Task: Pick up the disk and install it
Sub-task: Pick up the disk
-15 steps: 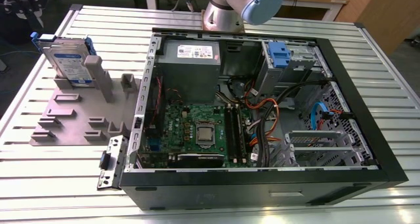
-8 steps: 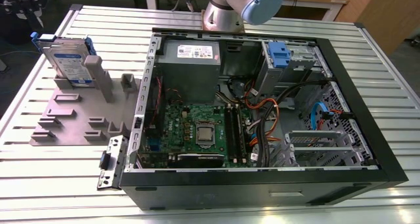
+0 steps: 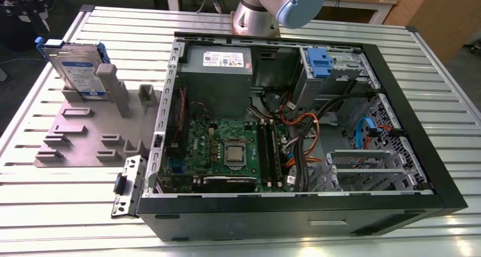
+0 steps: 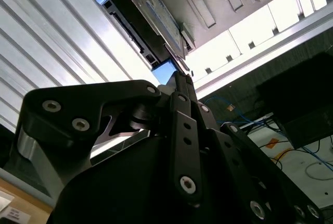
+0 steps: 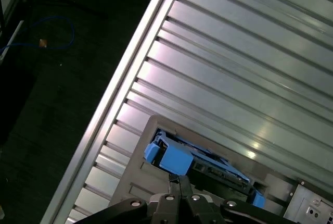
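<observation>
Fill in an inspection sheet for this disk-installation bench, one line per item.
Surface: ribbed aluminium table.
Job's things: silver-grey rectangular disk with blue plastic frame standing upright in a grey plastic holder; open black metal computer case beside it.
Clutter: nothing seen.
Grippers: black metal gripper shut, empty, close to the disk's blue end; contact unclear.
Cables: orange, blue and black wires inside the case.
Surroundings: wooden furniture beyond the table.
</observation>
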`<state>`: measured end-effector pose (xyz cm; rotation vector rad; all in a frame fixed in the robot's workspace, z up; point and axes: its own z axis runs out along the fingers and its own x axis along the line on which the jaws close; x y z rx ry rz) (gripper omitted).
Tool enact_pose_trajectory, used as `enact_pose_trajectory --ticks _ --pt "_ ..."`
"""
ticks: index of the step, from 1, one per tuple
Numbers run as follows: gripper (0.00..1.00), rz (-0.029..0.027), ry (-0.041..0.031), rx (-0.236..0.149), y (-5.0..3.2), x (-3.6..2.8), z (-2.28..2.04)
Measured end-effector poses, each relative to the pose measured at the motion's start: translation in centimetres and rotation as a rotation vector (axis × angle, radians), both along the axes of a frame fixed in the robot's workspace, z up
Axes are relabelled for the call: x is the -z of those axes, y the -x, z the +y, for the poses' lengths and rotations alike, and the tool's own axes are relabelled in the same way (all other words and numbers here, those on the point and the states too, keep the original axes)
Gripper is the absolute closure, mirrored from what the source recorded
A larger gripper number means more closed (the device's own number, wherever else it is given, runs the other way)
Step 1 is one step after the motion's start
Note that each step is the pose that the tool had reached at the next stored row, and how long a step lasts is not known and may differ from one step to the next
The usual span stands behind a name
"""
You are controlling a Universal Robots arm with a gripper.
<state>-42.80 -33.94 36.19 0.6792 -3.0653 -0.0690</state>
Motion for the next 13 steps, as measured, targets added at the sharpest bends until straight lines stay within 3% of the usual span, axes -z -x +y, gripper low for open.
enact_pose_trajectory --ticks 6,13 --pt "0.89 0.0 0.0 -0.004 0.0 0.0 0.0" --pt "0.89 0.0 0.0 -0.049 0.01 0.0 -0.08"
